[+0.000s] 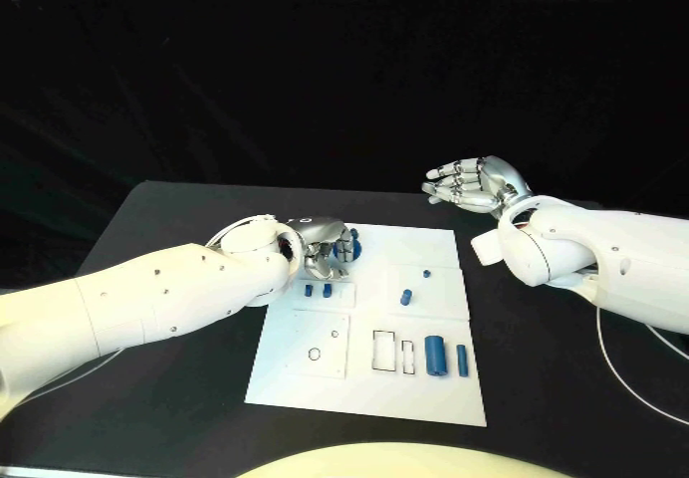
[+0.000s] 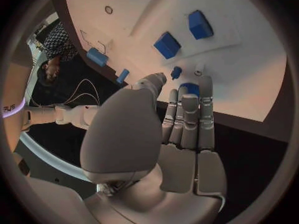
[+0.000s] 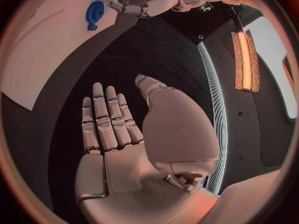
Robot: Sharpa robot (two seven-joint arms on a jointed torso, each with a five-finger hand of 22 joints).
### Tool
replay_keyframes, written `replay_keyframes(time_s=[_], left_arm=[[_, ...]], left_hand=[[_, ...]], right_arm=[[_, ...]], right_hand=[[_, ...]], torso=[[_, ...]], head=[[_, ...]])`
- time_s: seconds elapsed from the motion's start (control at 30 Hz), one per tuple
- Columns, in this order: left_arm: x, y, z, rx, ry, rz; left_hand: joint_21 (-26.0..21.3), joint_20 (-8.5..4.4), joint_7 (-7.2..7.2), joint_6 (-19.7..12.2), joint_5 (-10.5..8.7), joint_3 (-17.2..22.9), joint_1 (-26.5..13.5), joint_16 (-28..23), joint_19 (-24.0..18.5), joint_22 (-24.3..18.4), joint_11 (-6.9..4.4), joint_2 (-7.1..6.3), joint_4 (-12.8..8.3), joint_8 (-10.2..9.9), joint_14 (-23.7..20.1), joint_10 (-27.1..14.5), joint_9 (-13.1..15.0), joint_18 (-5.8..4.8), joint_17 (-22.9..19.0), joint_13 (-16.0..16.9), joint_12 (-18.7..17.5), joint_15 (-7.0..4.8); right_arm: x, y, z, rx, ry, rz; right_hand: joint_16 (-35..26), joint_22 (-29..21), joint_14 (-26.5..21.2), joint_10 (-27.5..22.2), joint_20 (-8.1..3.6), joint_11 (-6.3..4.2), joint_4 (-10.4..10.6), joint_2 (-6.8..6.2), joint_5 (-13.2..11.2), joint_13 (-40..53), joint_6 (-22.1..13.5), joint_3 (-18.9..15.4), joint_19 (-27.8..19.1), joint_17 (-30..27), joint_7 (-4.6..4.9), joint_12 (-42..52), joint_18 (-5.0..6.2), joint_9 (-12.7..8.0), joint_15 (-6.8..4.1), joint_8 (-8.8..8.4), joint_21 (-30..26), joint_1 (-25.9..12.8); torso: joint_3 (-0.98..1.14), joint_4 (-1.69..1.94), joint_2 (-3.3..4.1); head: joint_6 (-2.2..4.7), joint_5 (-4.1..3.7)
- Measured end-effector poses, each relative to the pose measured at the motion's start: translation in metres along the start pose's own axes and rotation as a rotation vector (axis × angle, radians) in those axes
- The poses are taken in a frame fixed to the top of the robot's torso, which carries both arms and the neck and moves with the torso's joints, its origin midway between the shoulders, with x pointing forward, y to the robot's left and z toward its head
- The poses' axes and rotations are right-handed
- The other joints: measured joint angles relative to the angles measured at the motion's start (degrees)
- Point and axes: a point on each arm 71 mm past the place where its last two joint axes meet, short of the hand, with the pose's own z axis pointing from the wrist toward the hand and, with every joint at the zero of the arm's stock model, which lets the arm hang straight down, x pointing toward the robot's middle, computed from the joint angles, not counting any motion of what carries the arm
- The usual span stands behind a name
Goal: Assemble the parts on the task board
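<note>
Task board [image 1: 431, 393] mid-table [image 1: 172, 209]; parts [image 1: 435, 357] on its near right area

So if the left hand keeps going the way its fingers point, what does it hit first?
Probably the blue part right at the left hand's fingers, on the white task board; contact is unclear.

No readable text, labels or numbers on anything
</note>
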Motion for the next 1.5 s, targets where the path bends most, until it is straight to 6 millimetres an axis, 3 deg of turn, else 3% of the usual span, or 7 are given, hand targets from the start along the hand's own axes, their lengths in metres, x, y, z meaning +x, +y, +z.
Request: replay_keyframes(time_s=[0.47,0.93,1.5], left_arm=[[0.005,-0.001,0.006,-0.008,0.053,0.016],[0.006,-0.001,0.01,-0.019,0.074,0.022],[0.006,0.0,0.013,-0.023,0.082,0.022]], left_hand=[[2.19,0.0,0.21,2.37,0.0,3.16,0.92,3.2,0.0,1.59,-0.4,-0.14,-0.79,-1.56,2.36,3.0,-1.81,0.0,2.75,-1.69,-1.21,-0.28],[4.17,-0.22,0.54,3.51,-0.01,6.88,2.3,4.3,-0.23,3.21,-0.49,0.19,-2.61,-2.23,2.65,4.32,-2.74,0.0,2.62,-2.78,-2.33,-0.41],[5.54,-0.13,0.38,4.79,-1.36,7.89,1.92,6.33,-0.96,4.27,-0.84,0.16,-3.3,-2.57,4.72,6.12,-3.05,-0.01,5.16,-3.3,-2.56,-0.65]], right_arm=[[0.001,0.0,0.0,0.001,0.002,0.001],[0.001,0.0,0.0,0.001,0.002,0.001],[0.002,0.001,0.0,0.001,0.004,0.001]], right_hand=[[0.0,0.0,0.0,0.0,0.0,0.0,-0.12,0.0,0.0,0.0,0.0,0.12,0.0,-0.05,0.0,0.0,0.0,0.0,0.0,0.0,0.0,0.0],[0.0,0.01,0.0,0.0,0.0,0.0,-0.17,0.0,0.0,0.0,0.0,0.17,0.0,-0.05,0.0,0.0,0.0,0.01,0.0,0.0,0.0,0.0],[0.0,0.01,0.0,0.0,0.0,0.0,-0.16,0.0,0.0,0.0,0.0,0.17,0.0,-0.09,0.0,0.0,0.0,-0.05,0.0,0.0,0.0,0.0]], torso=[[0.0,0.07,-0.05],[-0.04,0.08,-0.07],[-0.05,0.13,-0.07]], head=[[-0.1,-0.25],[-0.21,-0.45],[-0.36,-0.49]])
